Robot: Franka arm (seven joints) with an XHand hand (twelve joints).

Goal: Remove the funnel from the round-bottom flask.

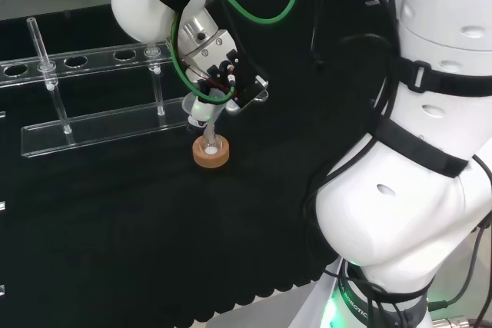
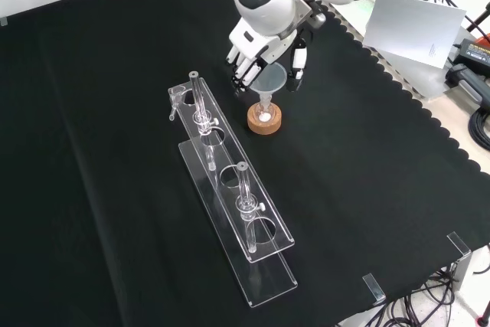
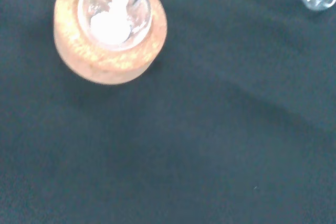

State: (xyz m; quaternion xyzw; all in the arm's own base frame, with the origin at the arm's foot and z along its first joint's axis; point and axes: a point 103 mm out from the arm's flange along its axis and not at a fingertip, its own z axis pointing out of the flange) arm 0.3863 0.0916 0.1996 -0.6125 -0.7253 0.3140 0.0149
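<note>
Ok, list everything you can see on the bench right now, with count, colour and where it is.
Cork ring: one, tan, mid-cloth in the front view, under the flask.
Round-bottom flask: one, clear, seated in the cork ring, white material inside.
Funnel: one, clear, standing in the flask.
Rack: one, clear plastic, left of the cork ring in the front view, two upright posts in it.
Cloth: one, black, covering the bench.
Robot hand: one, black and white, fingers at the funnel.

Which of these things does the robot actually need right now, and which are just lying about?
Part of the job:
- funnel
- round-bottom flask
- cork ring under the flask
- hand, fingers on either side of the funnel

Just lying about:
- clear rack
- upright posts of the rack
- white sheet
</note>
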